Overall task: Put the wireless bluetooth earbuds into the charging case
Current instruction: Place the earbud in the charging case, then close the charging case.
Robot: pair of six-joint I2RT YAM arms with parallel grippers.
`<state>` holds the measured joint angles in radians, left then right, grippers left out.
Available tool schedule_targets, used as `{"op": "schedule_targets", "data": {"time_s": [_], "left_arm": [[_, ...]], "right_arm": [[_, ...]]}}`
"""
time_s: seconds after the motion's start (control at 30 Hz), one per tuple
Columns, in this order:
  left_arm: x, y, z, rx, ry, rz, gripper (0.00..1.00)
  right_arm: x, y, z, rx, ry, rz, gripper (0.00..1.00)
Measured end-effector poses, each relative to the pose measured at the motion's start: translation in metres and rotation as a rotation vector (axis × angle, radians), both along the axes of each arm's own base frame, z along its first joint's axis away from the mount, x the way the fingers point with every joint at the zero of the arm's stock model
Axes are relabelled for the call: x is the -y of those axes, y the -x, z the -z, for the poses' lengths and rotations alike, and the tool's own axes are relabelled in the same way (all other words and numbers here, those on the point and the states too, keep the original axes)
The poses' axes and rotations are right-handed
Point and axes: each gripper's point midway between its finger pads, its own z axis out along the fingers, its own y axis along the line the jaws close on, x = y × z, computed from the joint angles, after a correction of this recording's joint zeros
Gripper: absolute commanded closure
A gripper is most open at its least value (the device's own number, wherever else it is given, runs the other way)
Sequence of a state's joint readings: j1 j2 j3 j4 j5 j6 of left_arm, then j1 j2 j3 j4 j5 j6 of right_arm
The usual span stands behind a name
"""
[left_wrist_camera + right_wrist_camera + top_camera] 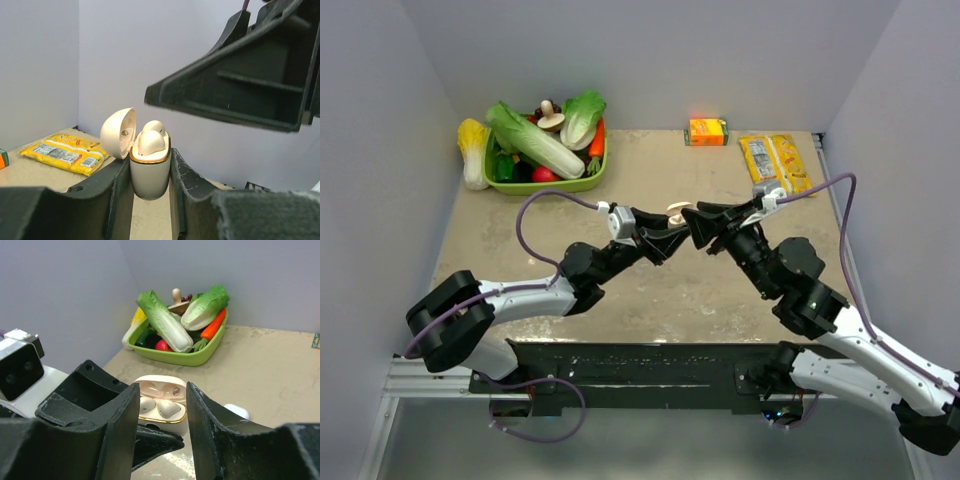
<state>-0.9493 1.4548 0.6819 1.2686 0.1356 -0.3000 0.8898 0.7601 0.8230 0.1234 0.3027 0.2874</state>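
The charging case (150, 175) is a glossy white oval with a gold rim, held upright off the table with my left gripper (149, 165) shut on its body. Its lid (118, 133) is hinged open to the left. Two pale earbuds (149, 142) sit side by side in its wells, also visible in the right wrist view as earbuds (169, 408) in the case (162, 412). My right gripper (162, 390) is open just above and in front of the case, with nothing between its fingers. From the top view the two grippers meet at the case (678, 212) mid-table.
A green basket (588, 183) of toy vegetables stands at the back left. An orange box (707, 131) and a yellow packet (775, 162) lie at the back right. A small white rounded object (235, 411) lies on the table beside the right finger.
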Motion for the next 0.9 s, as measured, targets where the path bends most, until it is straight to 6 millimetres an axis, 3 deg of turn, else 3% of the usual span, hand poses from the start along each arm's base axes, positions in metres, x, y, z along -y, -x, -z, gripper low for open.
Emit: {"op": "schedule_targets", "data": {"time_s": [0.27, 0.47, 0.53, 0.77, 0.9], "left_arm": [[-0.014, 0.009, 0.027, -0.010, -0.055, -0.010, 1.00], [-0.025, 0.030, 0.051, 0.002, -0.115, 0.044, 1.00], [-0.029, 0.042, 0.053, 0.032, -0.128, 0.081, 1.00], [-0.044, 0.068, 0.042, 0.136, -0.123, 0.130, 1.00], [-0.048, 0.075, 0.031, 0.202, -0.113, 0.140, 1.00]], "right_arm": [[0.026, 0.004, -0.030, 0.021, -0.056, 0.079, 0.59], [0.019, -0.008, -0.038, -0.031, 0.015, 0.106, 0.65], [0.011, -0.014, -0.030, -0.064, 0.061, 0.106, 0.65], [-0.017, -0.022, 0.040, -0.222, 0.275, 0.037, 0.65], [-0.034, -0.020, 0.052, -0.266, 0.325, -0.032, 0.64]]}}
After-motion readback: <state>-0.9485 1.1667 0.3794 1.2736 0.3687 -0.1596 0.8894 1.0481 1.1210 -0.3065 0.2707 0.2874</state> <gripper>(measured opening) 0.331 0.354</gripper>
